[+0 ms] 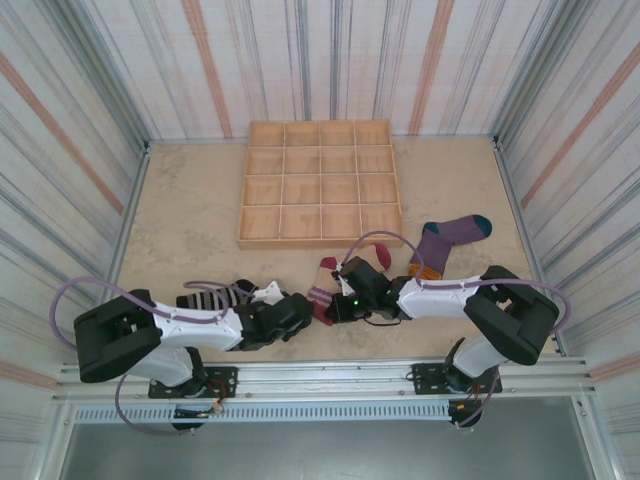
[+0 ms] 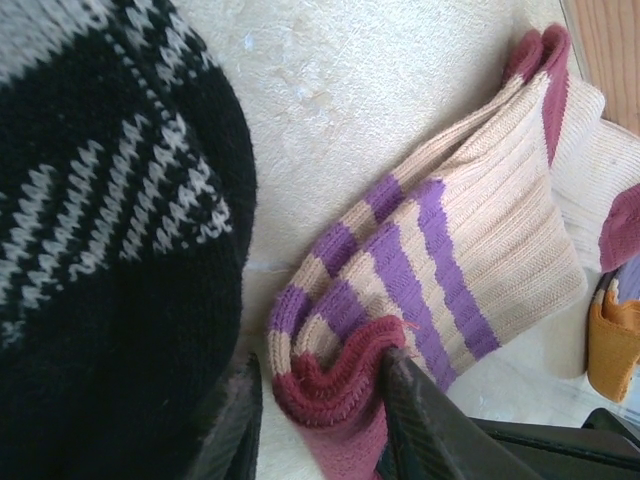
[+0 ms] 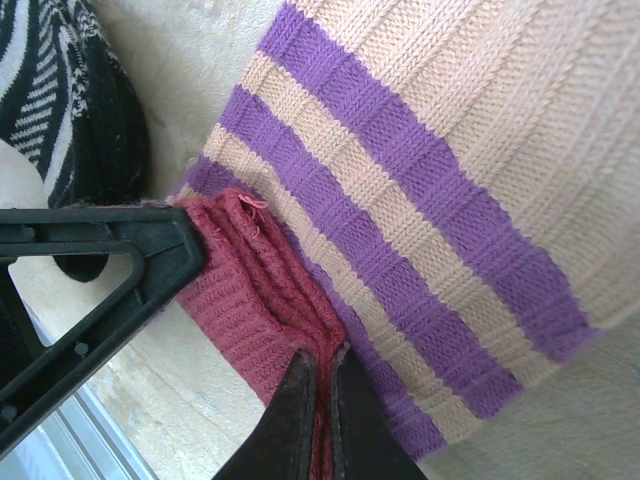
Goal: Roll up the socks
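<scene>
Leftmost on the counter (image 1: 180,200), beneath the left arm: striped black sock (image 1: 205,297), idle. Next, left claw (image 2: 320,395) closing on the red cuff of the tan sock (image 2: 480,250); right claw (image 3: 322,395) pinched shut on that same cuff from the opposite side. Stretches away from both claws toward the tray (image 1: 320,241). Rightmost, purple sock (image 1: 450,235), well apart.

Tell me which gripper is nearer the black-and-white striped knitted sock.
Left. The left gripper sits beside the black-and-white sock, at the tan ribbed sock; the right gripper pinches its red cuff from the farther side.
</scene>
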Robot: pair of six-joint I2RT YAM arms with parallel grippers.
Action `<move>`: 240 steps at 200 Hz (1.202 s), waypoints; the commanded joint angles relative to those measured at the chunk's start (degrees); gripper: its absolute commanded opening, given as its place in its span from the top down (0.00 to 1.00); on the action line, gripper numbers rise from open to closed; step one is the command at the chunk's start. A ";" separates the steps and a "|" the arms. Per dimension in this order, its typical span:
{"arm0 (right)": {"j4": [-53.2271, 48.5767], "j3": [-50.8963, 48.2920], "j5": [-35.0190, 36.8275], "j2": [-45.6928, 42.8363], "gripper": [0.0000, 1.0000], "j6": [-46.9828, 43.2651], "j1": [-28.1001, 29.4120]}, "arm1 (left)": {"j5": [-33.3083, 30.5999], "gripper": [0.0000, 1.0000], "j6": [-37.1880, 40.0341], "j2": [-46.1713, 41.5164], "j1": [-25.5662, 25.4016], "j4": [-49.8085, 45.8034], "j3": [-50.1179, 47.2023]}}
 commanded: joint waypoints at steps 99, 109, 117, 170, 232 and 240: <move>-7.46 -0.01 4.39 -2.30 0.82 -6.14 -0.27 | 0.67 1.00 -0.29 0.18 0.07 -9.71 2.58; -8.50 0.04 6.67 -4.43 0.74 -7.78 0.40 | 2.48 1.00 0.85 -0.26 0.90 -10.71 3.15; -9.34 0.03 8.42 -6.27 0.68 -9.21 1.10 | 4.26 1.00 2.23 -0.45 1.73 -11.73 3.89; -11.28 -1.98 29.00 -17.85 0.43 -19.68 12.08 | 14.26 1.00 5.58 -0.62 6.77 -21.42 8.77; -3.70 -4.92 55.78 -17.56 0.43 -31.55 30.49 | 21.14 1.00 8.32 -1.54 11.25 -21.62 8.68; -2.10 -5.22 58.21 -16.37 0.44 -32.66 32.27 | 21.70 1.00 8.54 -1.79 11.78 -21.01 8.21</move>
